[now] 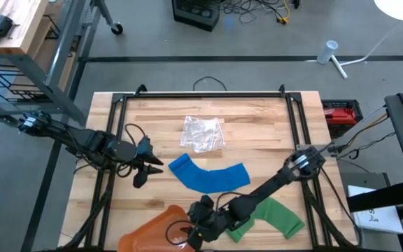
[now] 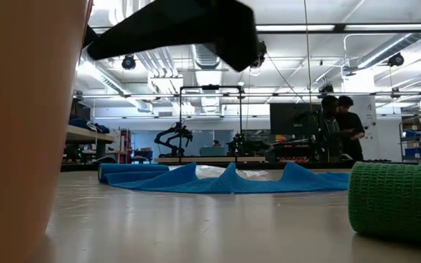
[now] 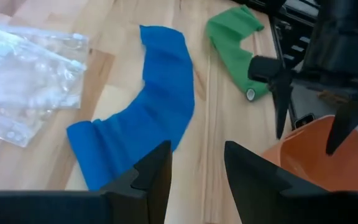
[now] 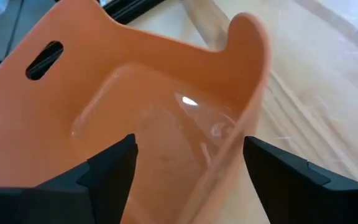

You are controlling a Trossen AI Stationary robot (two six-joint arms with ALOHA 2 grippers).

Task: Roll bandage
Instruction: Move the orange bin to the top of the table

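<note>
The dark left gripper [image 1: 144, 168] hovers at the table's left, fingers slightly parted. The dark right gripper [image 1: 196, 234], reaching to the near edge, stands spread wide.

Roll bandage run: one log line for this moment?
right gripper: open over orange bin, empty | left gripper: parted, empty, beside blue bandage, unrolled | green bandage: part rolled | plastic bag: untouched

Light: bright, even, from ceiling strip lamps [image 2: 357, 29] in the low view
Glare: white highlight inside orange bin [image 4: 188, 101]
Shadows: soft, faint on bench [image 1: 257, 126]
Blur: near orange wall and dark arm in low view out of focus
</note>
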